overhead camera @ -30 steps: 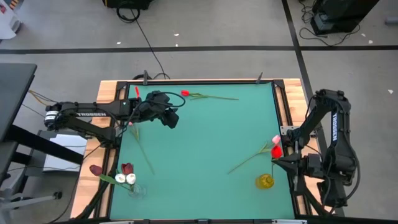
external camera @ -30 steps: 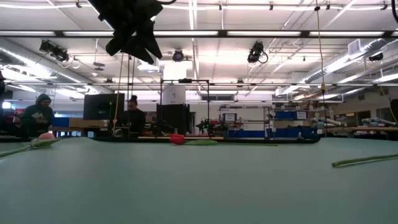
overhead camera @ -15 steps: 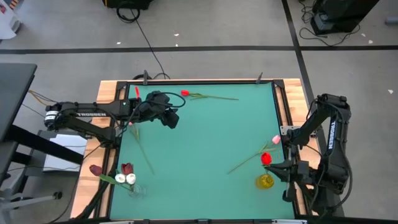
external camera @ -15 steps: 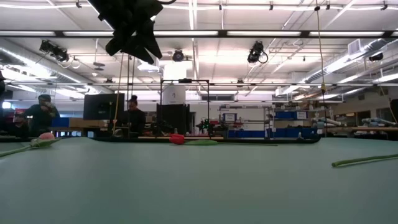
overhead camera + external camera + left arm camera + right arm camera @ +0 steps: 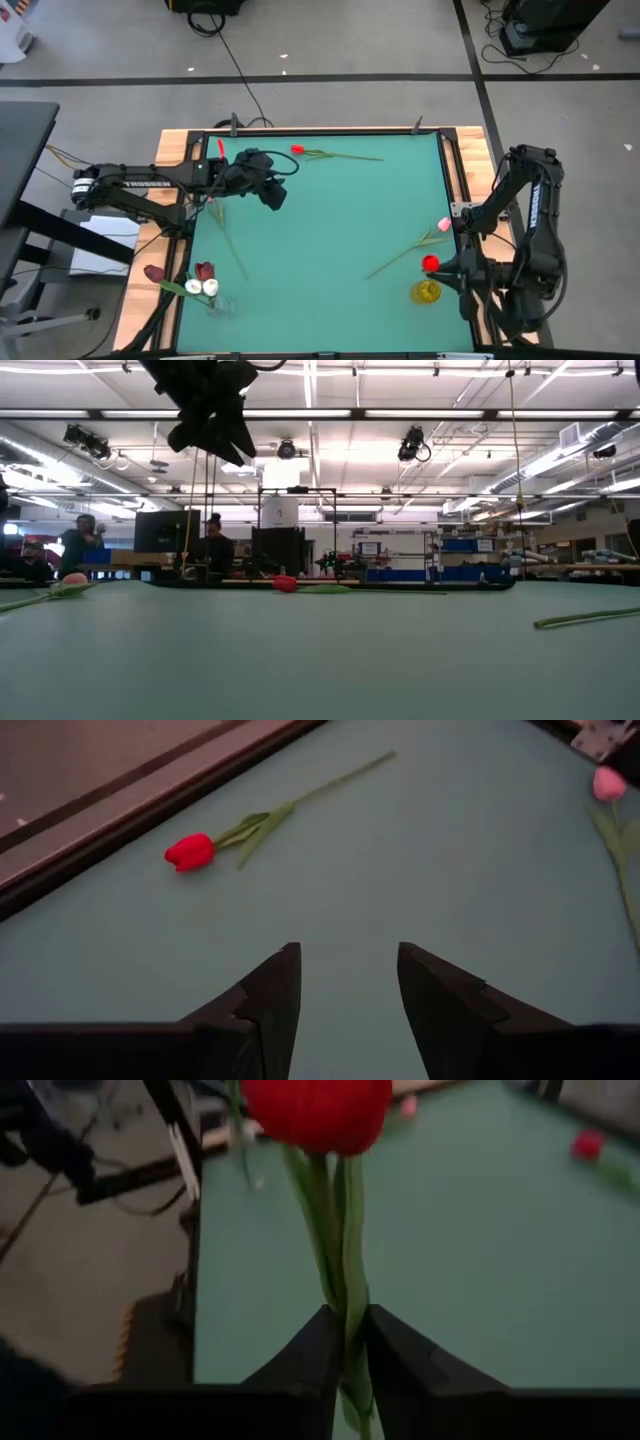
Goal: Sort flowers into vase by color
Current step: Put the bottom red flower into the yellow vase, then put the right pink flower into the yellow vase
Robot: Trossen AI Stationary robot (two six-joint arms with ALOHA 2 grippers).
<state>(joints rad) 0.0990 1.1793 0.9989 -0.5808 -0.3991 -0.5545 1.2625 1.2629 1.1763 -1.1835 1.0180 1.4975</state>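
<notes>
The right gripper (image 5: 345, 1342) is at the near right corner of the green table (image 5: 320, 220), just beside the yellow vase (image 5: 426, 291). Its two fingers (image 5: 310, 1355) are close together with the green stem of a red tulip (image 5: 318, 1110) between them, so it is holding that flower upright. From above, this red tulip's head sits just over the yellow vase. The left gripper (image 5: 345, 982) hangs over the far left part of the table. Its fingers are spread apart and hold nothing. A little way in front of it, another red tulip (image 5: 190, 851) lies flat near the far edge of the table, with its stem pointing to the right. A pink tulip (image 5: 443, 227) lies on the right side, with its long stem running toward the middle of the table. Another pink tulip lies on the left side. At the near left corner stands a clear vase (image 5: 219, 304) with white tulips (image 5: 201, 287) and dark red tulips (image 5: 204, 271) leaning out of it. In the room far behind the table, people (image 5: 212, 545) are at desks.
</notes>
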